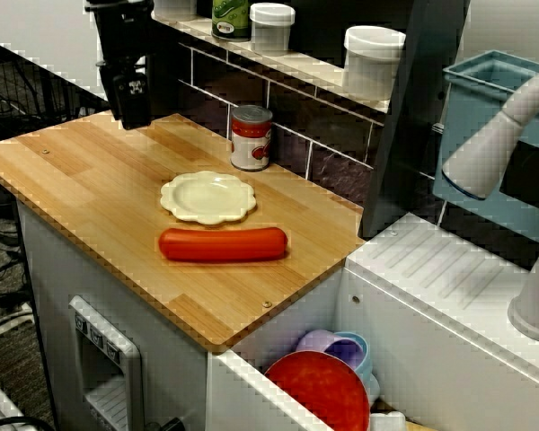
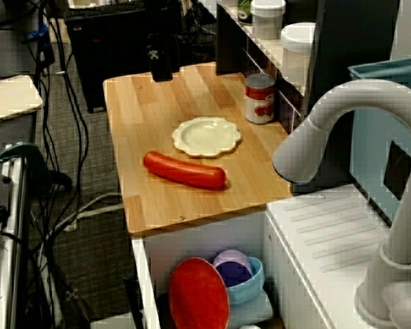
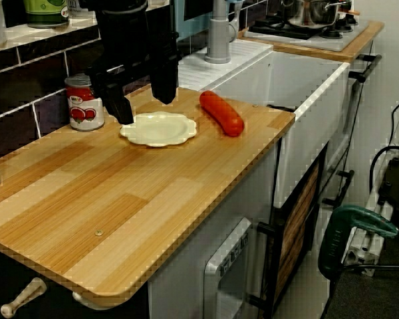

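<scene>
Where the gripper (image 3: 145, 109) is being held: above the end of the wooden counter (image 1: 90, 180) by the tiled wall (image 1: 328, 157), off the wood and well apart from everything lying on it (in the view from the counter's end it is only seeming to hang over the plate).
Pincer: the two black fingers (image 3: 122, 106) are being held wide apart, and nothing is being gripped between them.
Plate (image 1: 208, 197): is being carried flat near the middle of the counter, hollow side up, and is the nearest thing to the gripper. Judging from how it is lying, no support but the wood is being needed.
Plate's look: pale cream, round, shallow, with a scalloped rim. Nothing is being held in it, and a soft shine is being thrown off its glaze.
Sausage (image 1: 223, 243): red and glossy, is being borne on its side just beside the plate, toward the counter's front edge, apparently not touching it.
Can (image 1: 251, 137): red-labelled, is being stood upright behind the plate, close to the tiled wall, likely so that it is out of the way.
</scene>
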`<state>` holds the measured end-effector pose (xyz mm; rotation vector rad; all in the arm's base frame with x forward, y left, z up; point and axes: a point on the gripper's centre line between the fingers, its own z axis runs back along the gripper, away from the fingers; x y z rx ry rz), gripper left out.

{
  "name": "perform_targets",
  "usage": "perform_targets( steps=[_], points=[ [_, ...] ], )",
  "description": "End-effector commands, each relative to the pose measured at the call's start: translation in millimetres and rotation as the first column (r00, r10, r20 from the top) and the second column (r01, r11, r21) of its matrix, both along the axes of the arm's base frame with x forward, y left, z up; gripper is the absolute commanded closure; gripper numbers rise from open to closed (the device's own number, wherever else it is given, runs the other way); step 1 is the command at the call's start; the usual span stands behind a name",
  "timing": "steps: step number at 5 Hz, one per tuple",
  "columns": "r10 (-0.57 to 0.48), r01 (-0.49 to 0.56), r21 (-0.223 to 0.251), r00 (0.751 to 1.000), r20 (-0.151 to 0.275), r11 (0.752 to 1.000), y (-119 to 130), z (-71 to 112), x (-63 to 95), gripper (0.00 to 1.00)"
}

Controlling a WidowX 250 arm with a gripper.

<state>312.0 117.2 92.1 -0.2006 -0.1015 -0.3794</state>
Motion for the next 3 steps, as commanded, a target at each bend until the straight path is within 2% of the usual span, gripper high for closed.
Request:
perform_targets(
  steps=[1, 2, 3],
  points=[
    [-0.094, 0.093, 0.023, 0.995, 0.024, 0.995, -7, 16.8, -0.2, 0.00],
    [-0.133, 0.133, 0.018, 0.991, 0.005, 0.991, -13, 6.8, 12.3, 0.00],
    [-0.195, 0.195, -0.020, 0.981, -0.022, 0.981, -19, 11.8, 25.7, 0.00]
  ],
)
